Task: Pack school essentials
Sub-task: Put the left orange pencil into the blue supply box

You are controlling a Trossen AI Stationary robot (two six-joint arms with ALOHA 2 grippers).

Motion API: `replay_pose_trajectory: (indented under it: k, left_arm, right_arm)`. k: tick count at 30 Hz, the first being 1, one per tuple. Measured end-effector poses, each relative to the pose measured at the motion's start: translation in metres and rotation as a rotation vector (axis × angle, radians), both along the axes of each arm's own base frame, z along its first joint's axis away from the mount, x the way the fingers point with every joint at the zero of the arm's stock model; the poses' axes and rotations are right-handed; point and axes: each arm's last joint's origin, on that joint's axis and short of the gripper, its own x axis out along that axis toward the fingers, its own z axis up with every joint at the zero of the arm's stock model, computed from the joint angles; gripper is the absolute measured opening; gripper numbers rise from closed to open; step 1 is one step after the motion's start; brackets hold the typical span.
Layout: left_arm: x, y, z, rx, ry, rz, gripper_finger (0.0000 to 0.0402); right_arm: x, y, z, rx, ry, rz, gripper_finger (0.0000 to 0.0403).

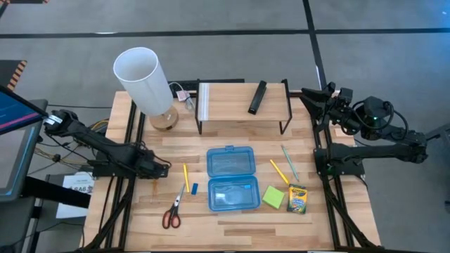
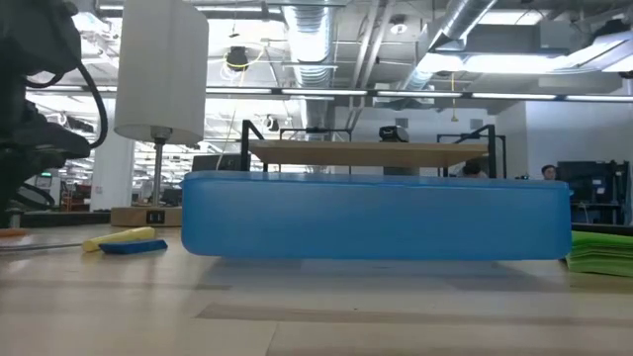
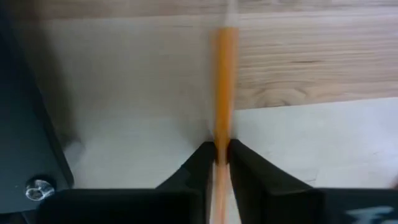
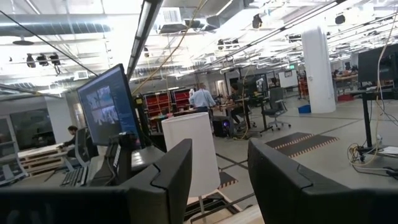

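Left wrist view alone shows left hand (image 3: pixel 221 163) clamped on, seemingly, orange pencil (image 3: pixel 224 81); right hand (image 4: pixel 219 180) apart.

Open workshop: grey floor (image 1: pixel 232 17), exposed ceiling ducts (image 2: pixel 316 30), white column (image 4: pixel 317 68).

Blue case (image 1: pixel 228 178) open flat at tabletop centre; left of it orange pencil (image 1: pixel 185 174), blue eraser (image 1: pixel 194 188), red-handled scissors (image 1: pixel 173 210); right of it second pencil (image 1: pixel 278 171), pale green pen (image 1: pixel 289 161), green sticky pad (image 1: pixel 273 197), crayon box (image 1: pixel 297 199).
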Motion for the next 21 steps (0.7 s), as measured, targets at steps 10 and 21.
replay_pose_trajectory:
  k: [10, 21]
  left_arm:
    - [0.002, -0.001, 0.001, 0.006, 0.014, -0.018, 0.0002]
    - [0.015, -0.004, 0.021, 0.034, -0.069, -0.01, 0.0]
  right_arm:
    - [0.0, 0.0, 0.0, 0.0, 0.0, 0.0, 0.0173]
    - [0.0, 0.0, 0.0, 0.001, 0.0, 0.0, 0.0171]
